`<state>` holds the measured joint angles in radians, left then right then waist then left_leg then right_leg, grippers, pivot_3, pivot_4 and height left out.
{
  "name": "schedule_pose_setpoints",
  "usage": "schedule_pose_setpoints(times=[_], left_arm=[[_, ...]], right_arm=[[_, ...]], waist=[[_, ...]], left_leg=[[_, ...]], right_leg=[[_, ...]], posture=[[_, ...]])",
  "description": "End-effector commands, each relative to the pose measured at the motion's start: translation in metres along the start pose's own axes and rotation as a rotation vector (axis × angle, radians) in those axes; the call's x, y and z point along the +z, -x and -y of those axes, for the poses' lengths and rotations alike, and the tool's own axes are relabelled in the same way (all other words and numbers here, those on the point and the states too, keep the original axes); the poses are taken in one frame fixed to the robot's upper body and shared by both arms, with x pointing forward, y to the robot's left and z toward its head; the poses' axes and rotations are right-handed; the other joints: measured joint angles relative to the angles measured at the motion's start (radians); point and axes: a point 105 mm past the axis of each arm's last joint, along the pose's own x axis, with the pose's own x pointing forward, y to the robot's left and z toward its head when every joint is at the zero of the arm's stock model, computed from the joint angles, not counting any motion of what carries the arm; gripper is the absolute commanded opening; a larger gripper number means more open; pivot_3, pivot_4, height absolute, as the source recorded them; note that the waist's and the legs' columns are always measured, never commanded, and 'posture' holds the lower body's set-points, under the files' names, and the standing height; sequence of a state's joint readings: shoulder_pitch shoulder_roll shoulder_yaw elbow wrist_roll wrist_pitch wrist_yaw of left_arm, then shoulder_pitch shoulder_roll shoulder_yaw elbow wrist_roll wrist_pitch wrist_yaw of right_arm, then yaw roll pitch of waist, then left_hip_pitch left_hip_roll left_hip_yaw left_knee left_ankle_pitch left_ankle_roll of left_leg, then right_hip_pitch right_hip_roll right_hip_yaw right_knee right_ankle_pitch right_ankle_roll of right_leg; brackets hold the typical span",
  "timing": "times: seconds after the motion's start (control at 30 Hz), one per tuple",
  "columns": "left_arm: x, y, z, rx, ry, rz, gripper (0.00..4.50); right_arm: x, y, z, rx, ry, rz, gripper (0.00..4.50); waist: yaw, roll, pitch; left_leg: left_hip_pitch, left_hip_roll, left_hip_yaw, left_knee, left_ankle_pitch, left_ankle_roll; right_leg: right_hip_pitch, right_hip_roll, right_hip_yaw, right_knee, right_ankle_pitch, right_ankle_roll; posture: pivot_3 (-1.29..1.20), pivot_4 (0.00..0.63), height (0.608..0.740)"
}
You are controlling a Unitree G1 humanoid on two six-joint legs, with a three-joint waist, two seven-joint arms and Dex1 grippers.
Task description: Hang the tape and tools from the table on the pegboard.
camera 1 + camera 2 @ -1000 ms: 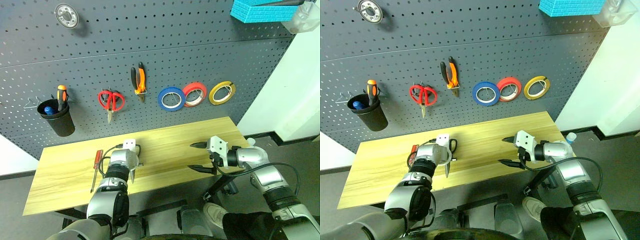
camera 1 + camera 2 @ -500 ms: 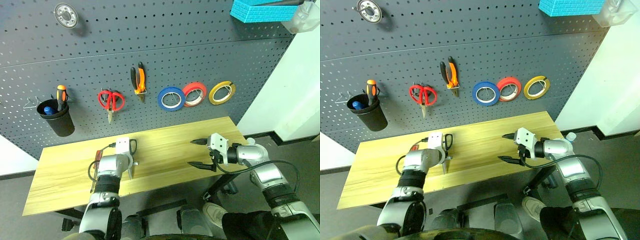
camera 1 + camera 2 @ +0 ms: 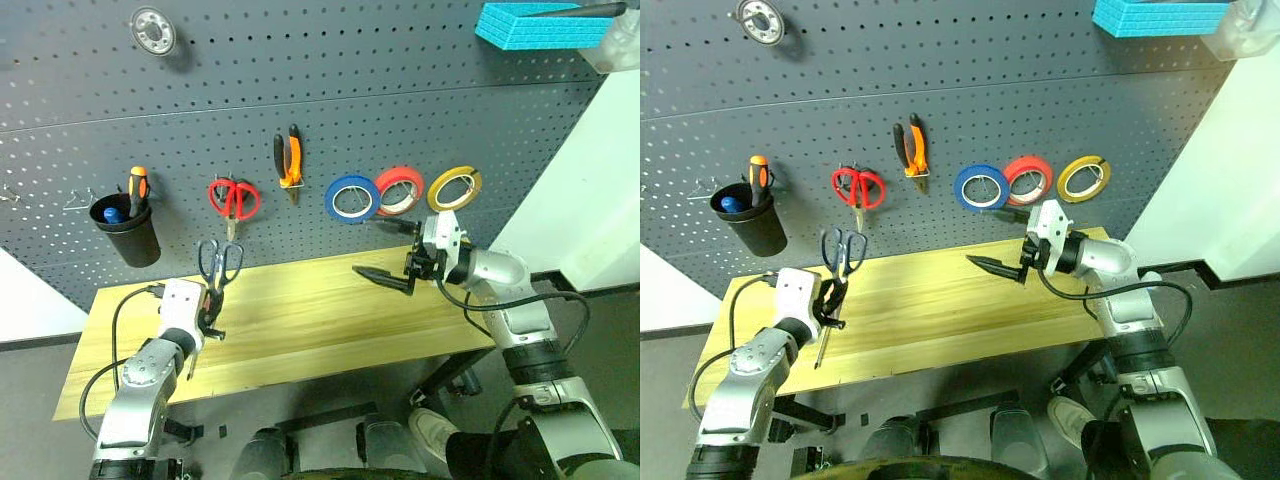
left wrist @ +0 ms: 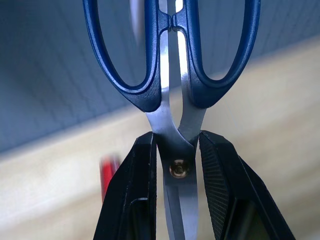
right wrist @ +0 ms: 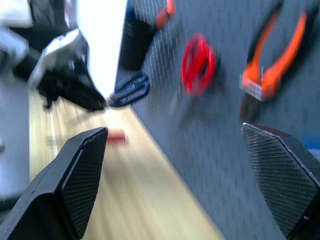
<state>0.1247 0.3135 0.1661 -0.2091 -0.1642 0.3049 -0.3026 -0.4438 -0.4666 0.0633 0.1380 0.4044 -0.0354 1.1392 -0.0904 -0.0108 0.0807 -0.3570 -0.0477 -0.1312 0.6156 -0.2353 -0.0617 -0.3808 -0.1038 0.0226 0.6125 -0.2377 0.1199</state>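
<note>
Raised off the table (image 3: pixel 300 320) since the earlier frame, dark-blue-handled scissors (image 3: pixel 218 262) stand handles-up, clamped at the pivot by the left gripper (image 3: pixel 210 310); right gripper (image 3: pixel 392 252) gapes, holding nothing.

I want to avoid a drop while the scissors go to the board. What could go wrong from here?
1. The left gripper pinches the dark-handled scissors only at the pivot, so they may swivel or slip.
2. The red scissors already hang just above; the handles might bump them.
3. The open right gripper hovers near the pegboard and could brush the blue roll.
</note>
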Motion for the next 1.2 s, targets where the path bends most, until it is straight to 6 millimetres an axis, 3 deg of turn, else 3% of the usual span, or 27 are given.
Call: schedule_pose_setpoints(times=[0.03, 0.2, 0.3, 0.47, 0.73, 1.2], left_arm=[[0.046, 0.005, -0.016, 0.040, 0.024, 0.253, 0.91], [0.077, 0.004, -0.022, 0.044, 0.060, 0.424, 0.91], [0.085, -0.004, -0.026, 0.050, 0.054, 0.448, 0.91], [0.088, -0.023, -0.031, 0.066, 0.015, 0.420, 0.91], [0.088, -0.049, -0.021, 0.012, -0.078, 0.367, 0.91], [0.090, -0.040, -0.011, -0.075, -0.031, 0.416, 0.91]], right_arm=[[0.034, -0.006, 0.001, 0.031, 0.040, 0.115, 4.50], [0.036, -0.009, -0.001, 0.042, 0.039, 0.106, 4.50], [0.033, -0.009, -0.002, 0.043, 0.037, 0.095, 4.50], [0.033, -0.009, -0.002, 0.038, 0.038, 0.095, 4.50], [0.033, -0.007, -0.003, 0.026, 0.048, 0.094, 4.50], [0.027, -0.004, -0.004, 0.023, 0.044, 0.073, 4.50]], waist=[[0.003, 0.000, 0.000], [0.019, 0.000, -0.001], [0.021, 0.000, -0.001], [0.016, -0.001, -0.002], [0.017, -0.001, -0.002], [0.008, -0.001, -0.002]], left_leg=[[0.000, 0.000, 0.000, 0.000, 0.000, 0.000], [0.000, 0.000, 0.001, 0.000, 0.000, 0.000], [0.000, 0.000, 0.001, 0.000, 0.000, 0.000], [0.000, 0.000, 0.002, 0.001, 0.000, 0.000], [0.000, 0.000, 0.002, 0.000, 0.000, 0.000], [0.000, 0.000, 0.002, 0.000, 0.000, 0.000]], right_leg=[[0.000, 0.000, 0.000, 0.000, 0.000, 0.000], [0.000, 0.000, 0.000, 0.000, 0.000, 0.000], [0.000, 0.000, 0.000, 0.000, 0.000, 0.000], [0.000, 0.001, 0.000, 0.000, 0.000, 0.000], [0.000, 0.001, 0.000, 0.000, 0.001, 0.001], [0.000, 0.001, 0.000, 0.000, 0.001, 0.001]], posture=[[-0.12, 0.000, 0.739], [-0.12, 0.000, 0.739], [-0.13, 0.000, 0.739], [-0.14, 0.000, 0.739], [-0.16, 0.000, 0.739], [-0.15, 0.000, 0.739]])
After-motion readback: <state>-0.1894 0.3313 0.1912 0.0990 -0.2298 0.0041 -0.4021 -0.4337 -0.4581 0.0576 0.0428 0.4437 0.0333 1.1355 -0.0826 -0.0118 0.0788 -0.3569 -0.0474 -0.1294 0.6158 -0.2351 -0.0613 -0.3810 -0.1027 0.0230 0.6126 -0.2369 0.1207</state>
